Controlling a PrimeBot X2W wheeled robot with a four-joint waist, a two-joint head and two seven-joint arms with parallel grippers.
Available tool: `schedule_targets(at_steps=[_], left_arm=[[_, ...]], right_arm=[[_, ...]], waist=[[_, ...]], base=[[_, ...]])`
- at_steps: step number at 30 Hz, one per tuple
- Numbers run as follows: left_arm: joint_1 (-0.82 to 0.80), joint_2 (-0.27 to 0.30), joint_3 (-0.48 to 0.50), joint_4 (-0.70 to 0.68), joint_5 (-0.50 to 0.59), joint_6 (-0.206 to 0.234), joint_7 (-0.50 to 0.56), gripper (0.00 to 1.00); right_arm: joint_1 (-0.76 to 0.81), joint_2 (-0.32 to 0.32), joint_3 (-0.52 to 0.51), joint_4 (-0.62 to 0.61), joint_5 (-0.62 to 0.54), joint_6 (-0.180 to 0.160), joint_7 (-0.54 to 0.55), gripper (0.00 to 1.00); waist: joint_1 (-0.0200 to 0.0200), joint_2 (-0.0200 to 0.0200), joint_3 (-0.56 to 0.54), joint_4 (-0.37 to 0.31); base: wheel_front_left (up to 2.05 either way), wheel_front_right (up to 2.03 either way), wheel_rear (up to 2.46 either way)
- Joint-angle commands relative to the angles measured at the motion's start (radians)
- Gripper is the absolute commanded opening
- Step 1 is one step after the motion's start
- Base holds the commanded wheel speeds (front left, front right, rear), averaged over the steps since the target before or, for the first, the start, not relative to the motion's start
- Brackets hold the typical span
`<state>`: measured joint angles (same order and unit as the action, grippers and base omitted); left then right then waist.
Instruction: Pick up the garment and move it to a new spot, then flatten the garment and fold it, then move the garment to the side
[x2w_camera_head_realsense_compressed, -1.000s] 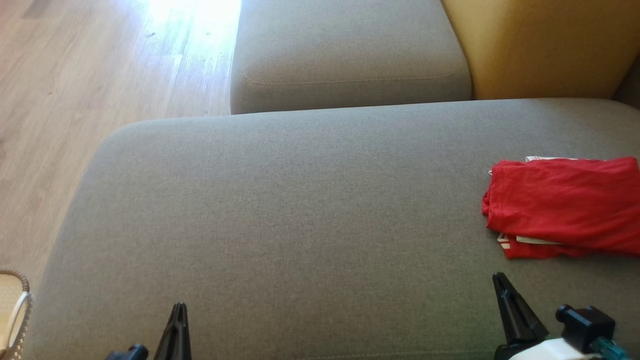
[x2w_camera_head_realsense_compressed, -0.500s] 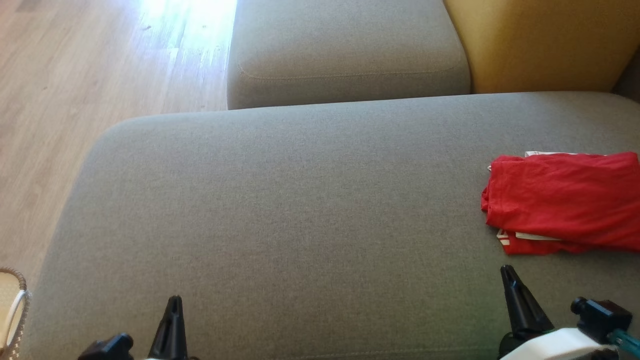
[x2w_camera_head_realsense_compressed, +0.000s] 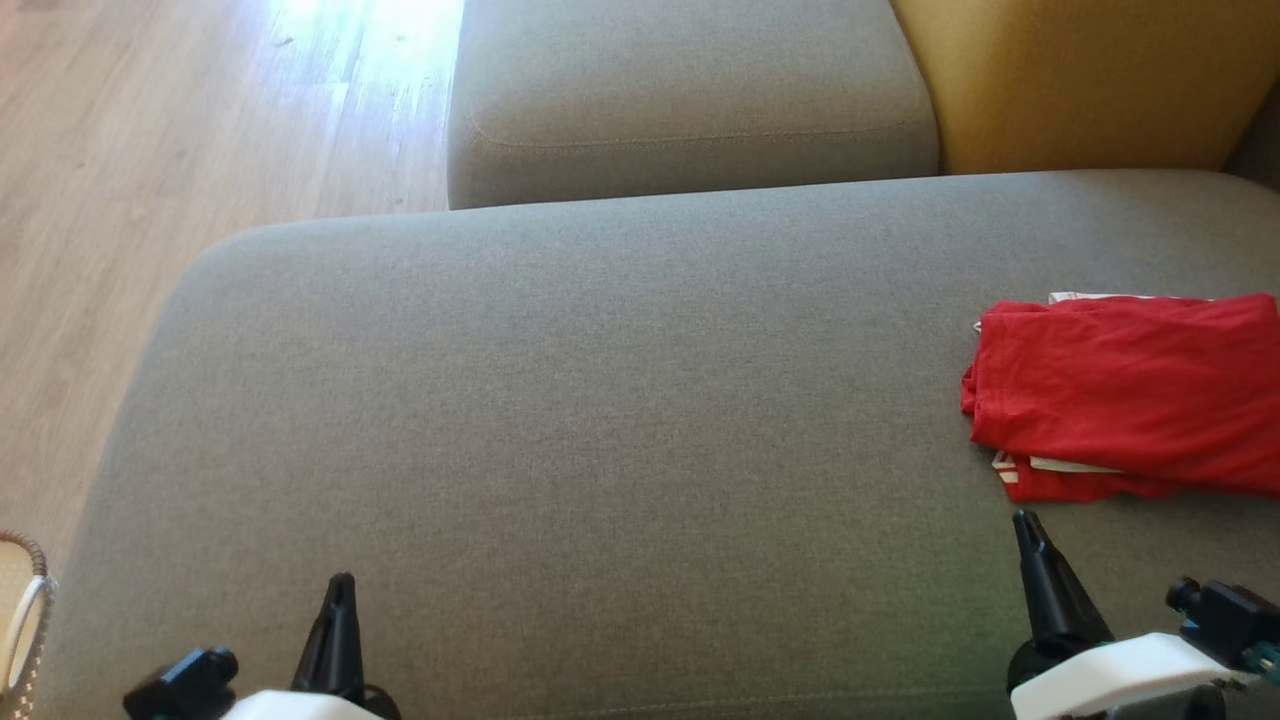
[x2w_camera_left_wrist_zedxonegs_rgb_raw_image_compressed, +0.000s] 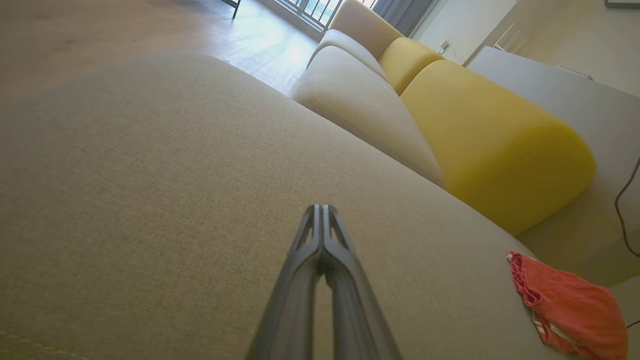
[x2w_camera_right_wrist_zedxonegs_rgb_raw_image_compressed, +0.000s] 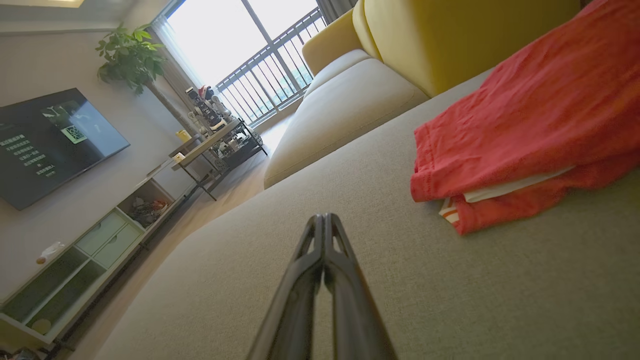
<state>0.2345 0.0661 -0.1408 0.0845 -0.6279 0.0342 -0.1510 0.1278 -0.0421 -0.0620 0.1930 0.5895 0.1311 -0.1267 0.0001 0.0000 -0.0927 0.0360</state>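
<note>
Garment (x2w_camera_head_realsense_compressed: 1125, 395): a red piece of clothing with white trim, folded into a flat rectangle, lying at the far right of a wide grey sofa seat (x2w_camera_head_realsense_compressed: 600, 400).

Looking down from the head camera, from left to right: a pale wooden floor (x2w_camera_head_realsense_compressed: 150, 150) runs along the left, with sunlight glaring at the top. The rim of a woven basket (x2w_camera_head_realsense_compressed: 25, 610) peeks in at the lower left corner. At the bottom edge, the left gripper (x2w_camera_head_realsense_compressed: 338, 600) points up over the seat. Its two dark fingers (x2w_camera_head_realsense_compressed: 335, 640) are pressed together, holding nothing, well apart from the garment. Behind the seat sits a second grey cushion (x2w_camera_head_realsense_compressed: 690, 90), and to its right a yellow backrest (x2w_camera_head_realsense_compressed: 1090, 80). At the lower right, the right gripper (x2w_camera_head_realsense_compressed: 1028, 535) also has its fingers pressed together and holds nothing. Its tip is near the garment's front edge, not touching it. The garment runs off the right side of the picture.

From the left wrist camera, the closed fingers point along the seat, and the garment shows small at the far right.

From the right wrist camera, a dark television (x2w_camera_right_wrist_zedxonegs_rgb_raw_image_compressed: 50, 145) hangs on the wall at left above a low cabinet (x2w_camera_right_wrist_zedxonegs_rgb_raw_image_compressed: 85, 250). A leafy plant (x2w_camera_right_wrist_zedxonegs_rgb_raw_image_compressed: 127, 55) stands by a bright window (x2w_camera_right_wrist_zedxonegs_rgb_raw_image_compressed: 215, 40). The garment lies close at the right, with white layers showing between the red folds.
</note>
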Motion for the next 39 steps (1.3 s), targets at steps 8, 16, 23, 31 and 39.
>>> schedule_targets(at_steps=[8, 16, 23, 31, 39], left_arm=[[-0.081, 0.016, 0.04, -0.01, -0.116, -0.02, 0.022, 0.0], [-0.109, 0.017, 0.057, 0.008, -0.215, -0.036, 0.043, 0.0], [-0.13, 0.018, 0.07, 0.021, -0.289, -0.048, 0.059, 0.0], [-0.158, 0.018, 0.088, 0.04, -0.388, -0.063, 0.081, 0.0], [-0.189, 0.018, 0.109, 0.06, -0.498, -0.081, 0.107, 0.0]], right_arm=[[-0.074, -0.004, -0.005, -0.021, 0.117, 0.0, 0.026, 0.0], [-0.091, -0.005, -0.01, -0.013, 0.215, 0.0, 0.049, 0.0], [-0.104, -0.005, -0.014, -0.007, 0.288, 0.0, 0.067, 0.0], [-0.122, -0.005, -0.019, 0.001, 0.386, 0.0, 0.09, 0.0], [-0.142, -0.006, -0.025, 0.01, 0.496, 0.0, 0.116, 0.0]], waist=[[-0.0001, 0.0, 0.01, -0.004], [-0.0001, 0.0, 0.019, -0.007], [-0.0001, 0.0, 0.026, -0.01], [-0.0001, 0.0, 0.035, -0.013], [-0.0001, 0.0, 0.046, -0.017]], base=[[0.0, 0.0, 0.0], [0.0, 0.0, 0.0], [0.0, 0.0, 0.0], [0.0, 0.0, 0.0], [0.0, 0.0, 0.0]])
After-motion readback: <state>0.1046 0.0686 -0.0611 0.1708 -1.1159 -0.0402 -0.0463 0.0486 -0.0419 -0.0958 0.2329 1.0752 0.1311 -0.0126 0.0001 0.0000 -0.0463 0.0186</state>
